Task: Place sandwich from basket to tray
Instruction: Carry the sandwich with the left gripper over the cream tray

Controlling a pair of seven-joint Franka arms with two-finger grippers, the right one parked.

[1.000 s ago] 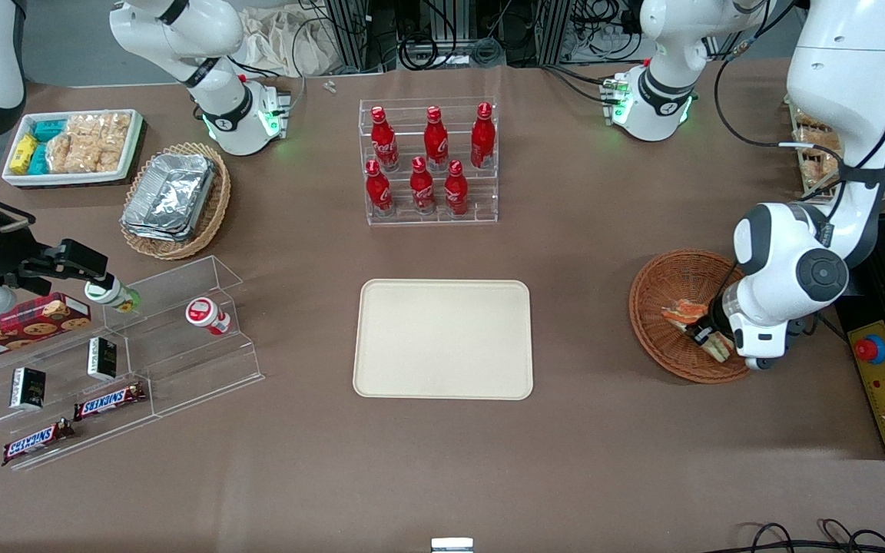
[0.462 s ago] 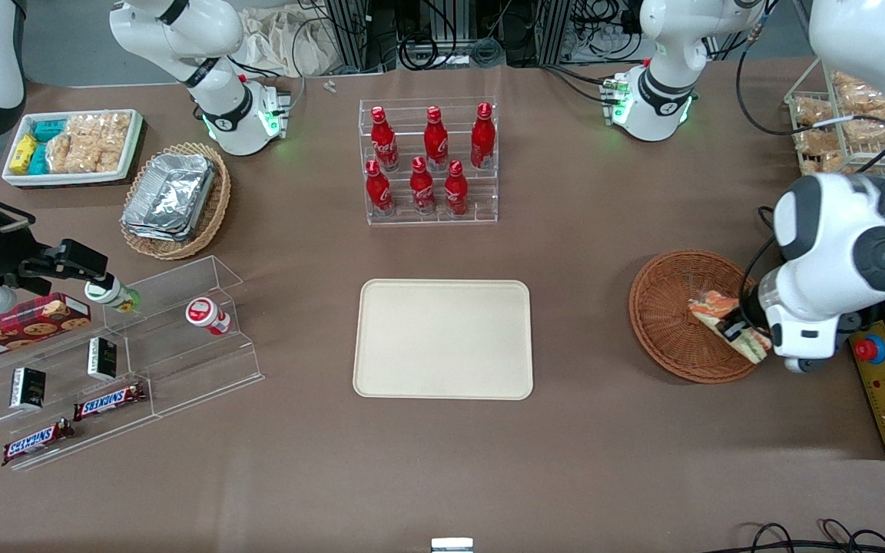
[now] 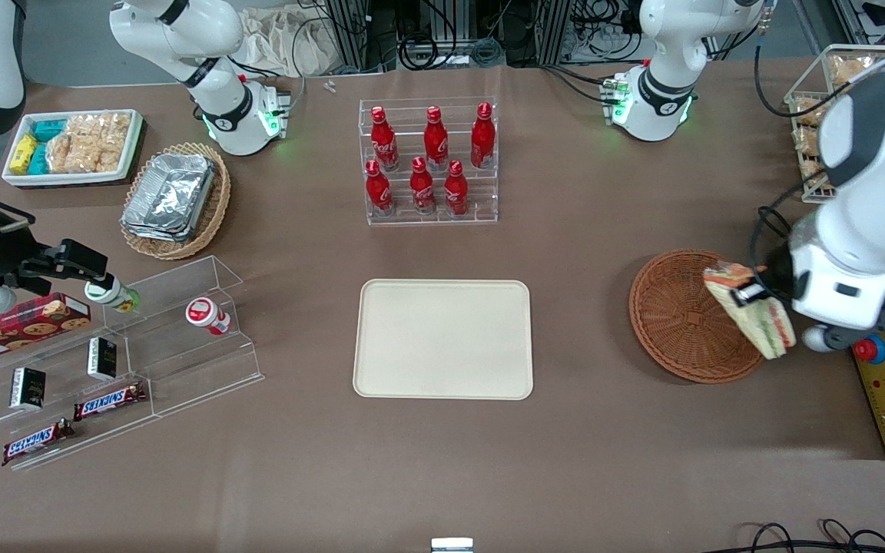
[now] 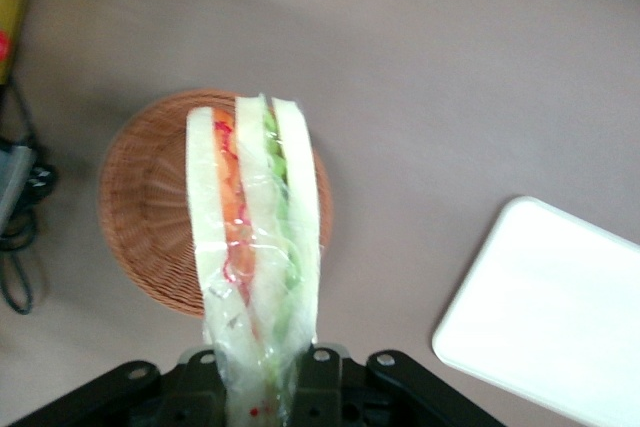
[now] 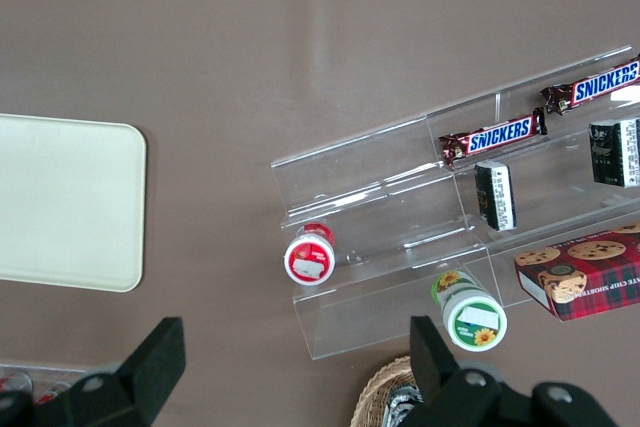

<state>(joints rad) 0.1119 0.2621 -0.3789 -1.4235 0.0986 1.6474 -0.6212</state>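
I am holding the sandwich (image 3: 750, 319) in my claw (image 3: 750, 296), which is clamping it from both sides near one end. The sandwich is hanging in the air above the basket (image 3: 681, 319), over the part of the rim nearest my end of the table (image 3: 581, 461), and it is not touching the wicker. In the front view it is tilting, its wider end pointing toward the camera and past the basket's rim.

From my wrist camera the sandwich (image 4: 258, 247) is showing its cut face: three pale bread slices with an orange-red stripe and a green stripe between them, all under clear wrap. The wrapped end is sitting between my claw (image 4: 262, 387) fingers, though the wrap is hiding just where the pads are pressing, so I cannot tell exactly how deep the grip is. Below it the basket (image 4: 150, 217) is lying round and bare on the brown table (image 4: 450, 67), and a corner of the tray (image 4: 550, 317) is showing well apart from it.

In the front view the tray (image 3: 442, 338) is lying flat in the middle of the table, nothing resting on it, well apart from the basket toward the parked arm's end. A clear rack of red bottles (image 3: 427, 161) is standing farther from the front camera than the tray.
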